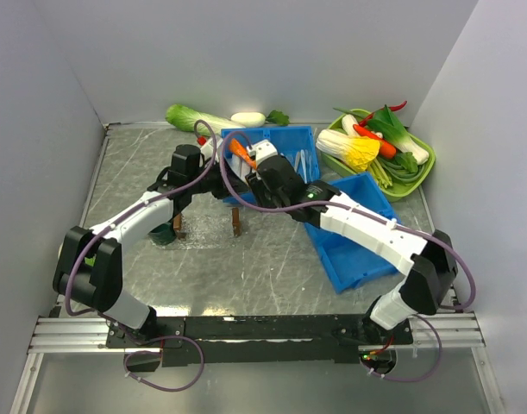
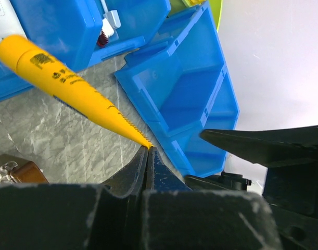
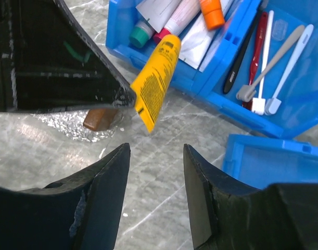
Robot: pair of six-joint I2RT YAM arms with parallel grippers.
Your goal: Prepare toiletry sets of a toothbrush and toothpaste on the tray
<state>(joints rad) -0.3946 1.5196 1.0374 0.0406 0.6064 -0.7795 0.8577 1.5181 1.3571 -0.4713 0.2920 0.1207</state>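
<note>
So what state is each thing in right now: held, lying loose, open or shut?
yellow toothpaste tube, lifted off the table, pinched by its flat end
left gripper, jaws shut on the yellow toothpaste tube
right gripper, jaws open, holding nothing
dark red toothbrush, lying in the blue bin among other brushes
orange-capped tube, lying in the same bin, capped

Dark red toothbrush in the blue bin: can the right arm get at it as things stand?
Probably yes. The toothbrush lies mostly uncovered in the open bin, ahead of the open right fingers; the yellow toothpaste in the left fingers hangs off to the side, not between.
</note>
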